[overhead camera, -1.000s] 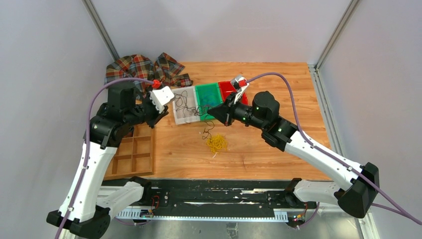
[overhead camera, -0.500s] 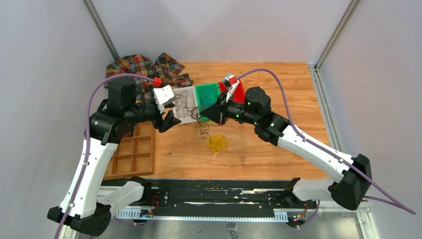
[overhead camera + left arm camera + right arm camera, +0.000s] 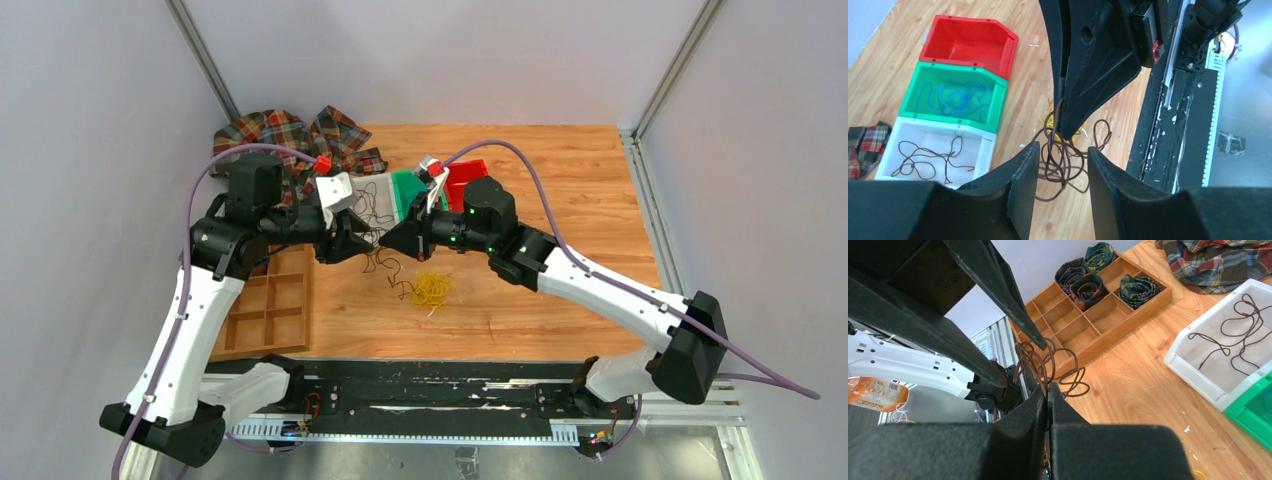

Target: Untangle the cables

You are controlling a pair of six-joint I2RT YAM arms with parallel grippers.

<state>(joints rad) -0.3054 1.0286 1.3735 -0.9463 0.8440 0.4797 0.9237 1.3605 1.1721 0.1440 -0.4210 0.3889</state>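
Cables: nearest my bases, a yellow bunch (image 3: pixel 432 290) lies loose on the wooden surface (image 3: pixel 560 200). Just beyond, a dark brown strand (image 3: pixel 1063 165) hangs in loops from my right jaws, which are clenched on it. My left jaws stand released, one finger on either side of those loops. At my left, a compartment tray (image 3: pixel 290 325) holds dark coiled bundles (image 3: pixel 1088 287). Farther off are three bins side by side: a white bin (image 3: pixel 983 155) with another brown strand (image 3: pixel 928 160), a green bin (image 3: pixel 995 107) with a blue strand (image 3: pixel 955 97), and a red bin (image 3: pixel 1005 50). Farthest lies a plaid cloth (image 3: pixel 290 135).
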